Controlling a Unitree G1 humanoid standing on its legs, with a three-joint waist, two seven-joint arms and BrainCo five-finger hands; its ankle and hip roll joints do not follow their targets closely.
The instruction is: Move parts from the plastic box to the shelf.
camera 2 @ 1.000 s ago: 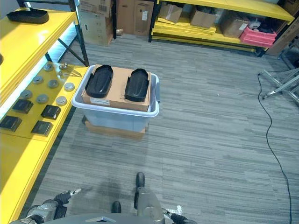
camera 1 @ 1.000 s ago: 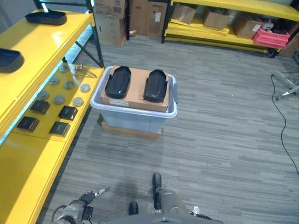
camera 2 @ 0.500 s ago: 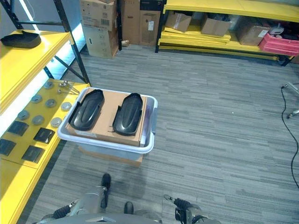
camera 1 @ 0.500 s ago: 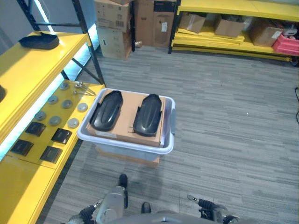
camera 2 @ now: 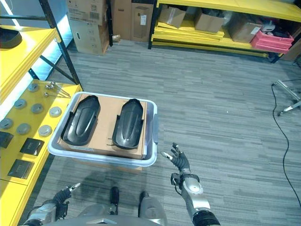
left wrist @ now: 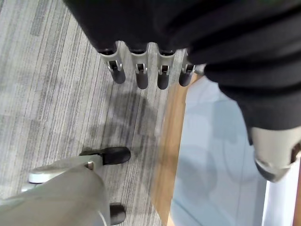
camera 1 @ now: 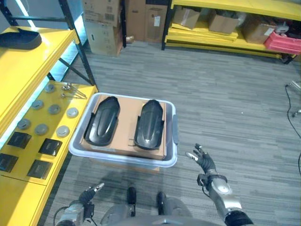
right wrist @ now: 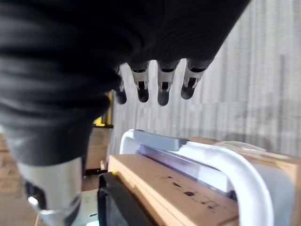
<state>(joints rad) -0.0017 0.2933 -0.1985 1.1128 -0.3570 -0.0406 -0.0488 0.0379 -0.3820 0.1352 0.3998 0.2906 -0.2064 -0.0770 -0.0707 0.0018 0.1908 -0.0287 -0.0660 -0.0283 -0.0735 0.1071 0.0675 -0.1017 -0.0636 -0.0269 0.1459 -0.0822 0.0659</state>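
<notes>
Eye views: approach step, nothing lifted. Two black parts [camera 1: 103, 121] lie on cardboard [camera 1: 126, 123] in the plastic box [camera 1: 171, 162], beside the yellow shelf [camera 1: 28, 75]. Right hand [camera 1: 203, 160] hovers near the box's corner, fingers spread, empty. Next: reach over the rim; open floor to its right.

Left wrist: left hand [left wrist: 141, 70] low, fingers straight, empty.

Right wrist: box rim close ahead.

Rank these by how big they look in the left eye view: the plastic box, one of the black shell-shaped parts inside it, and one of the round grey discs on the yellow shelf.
1. Plastic box, largest.
2. Black part; the other black part beside it looks about the same.
3. Grey disc, clearly smallest.
</notes>
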